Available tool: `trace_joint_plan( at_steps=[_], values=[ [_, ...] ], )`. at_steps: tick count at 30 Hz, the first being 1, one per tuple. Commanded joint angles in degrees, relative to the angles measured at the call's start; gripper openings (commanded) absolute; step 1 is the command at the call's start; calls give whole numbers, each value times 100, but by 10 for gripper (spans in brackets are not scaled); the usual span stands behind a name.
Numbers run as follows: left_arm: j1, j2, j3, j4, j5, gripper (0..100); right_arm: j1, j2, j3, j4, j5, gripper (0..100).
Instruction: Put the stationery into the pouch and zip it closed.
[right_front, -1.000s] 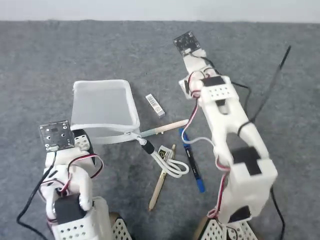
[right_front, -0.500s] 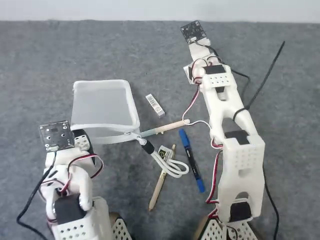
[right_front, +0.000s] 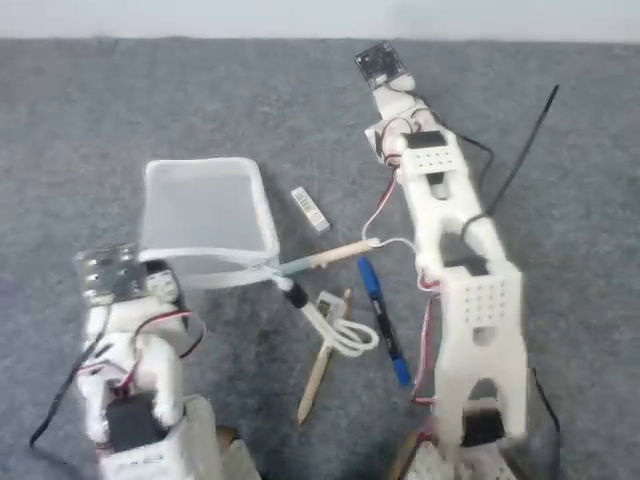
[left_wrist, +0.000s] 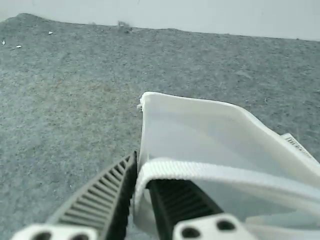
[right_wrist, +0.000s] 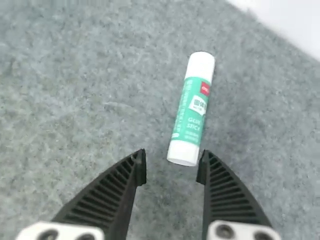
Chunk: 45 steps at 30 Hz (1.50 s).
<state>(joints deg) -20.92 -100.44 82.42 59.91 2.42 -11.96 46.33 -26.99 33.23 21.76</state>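
**Left gripper** (left_wrist: 141, 167): jaws pressed together on the white fabric rim of the pouch (left_wrist: 210, 135). One ribbed finger (left_wrist: 107, 200) sits outside the rim and the other inside.

**Right gripper** (right_wrist: 172, 154): jaws part open and holding nothing. It sits low over the grey felt table (right_wrist: 65, 75). The near end of the glue stick (right_wrist: 192, 107) lies just between the fingertips, and neither jaw is seen touching it.

**Glue stick**: white body with a green label, lying flat on the felt and pointing away from the right gripper.

**Pouch**: translucent white, with its mouth standing open. In the high view it lies ahead of the left arm (right_front: 130, 340). What it holds cannot be made out.

**Loose stationery between the arms, on the table:**
- small white barcoded block (right_front: 310, 210), just beside the pouch
- teal-and-wood pen (right_front: 325, 258), with one end at the pouch's near corner
- blue pen (right_front: 383, 320)
- wooden pencil (right_front: 322, 358)
- looped white cord (right_front: 345, 335), lying across the pencil
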Motion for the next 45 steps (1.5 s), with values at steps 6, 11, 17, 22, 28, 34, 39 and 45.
trace_joint_plan(
  at_steps=[6, 11, 17, 22, 28, 34, 39, 45],
  values=[
    [-9, -62, -198, 18, 35, 12, 259, 391, -369, -690, 114, 166],
    [-9, -62, -198, 26, 35, 12, 321, 585, -378, -1059, 114, 166],
    [-9, -62, -198, 26, 35, 12, 356, 646, -387, -1262, 105, 166],
    [-9, -62, -198, 26, 35, 12, 330, 743, -387, -1341, 123, 139],
    [-26, -62, -145, 0, 26, 12, 365, 690, -387, -1262, 114, 23],
    [-26, -62, -119, -9, 26, 12, 382, 435, -378, -637, 114, 7],
    [-26, -62, -119, -9, 26, 12, 444, -66, -378, 435, 105, 7],
    [-18, -62, -119, -9, 26, 12, 426, -532, -378, 1587, 105, 7]
  ],
)
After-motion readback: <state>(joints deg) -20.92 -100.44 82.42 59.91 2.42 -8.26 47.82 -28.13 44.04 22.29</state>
